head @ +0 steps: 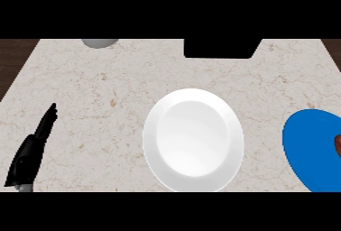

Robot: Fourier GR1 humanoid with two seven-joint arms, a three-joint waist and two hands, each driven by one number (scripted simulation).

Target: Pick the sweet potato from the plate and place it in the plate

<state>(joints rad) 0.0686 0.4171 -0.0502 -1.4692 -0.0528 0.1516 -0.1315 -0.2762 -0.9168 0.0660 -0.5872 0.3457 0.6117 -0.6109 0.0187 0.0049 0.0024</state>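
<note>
Nothing is done yet: the reddish-brown sweet potato [338,145] lies on the round blue plate [311,153], far right of the resting black left hand [30,151] with straight, pressed-together fingers, the round white plate [193,140] between them bare.

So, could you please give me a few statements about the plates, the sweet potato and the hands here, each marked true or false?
1. The white plate holds nothing. True.
2. The sweet potato lies on the white plate. False: it shows at the right edge, on the blue plate.
3. The left hand is at the view's left, fingers straight, holding nothing. True.
4. The right hand is gripping the sweet potato. False: no right hand is in view.
5. The blue plate is stacked on the white plate. False: they lie apart, side by side on the counter.
</note>
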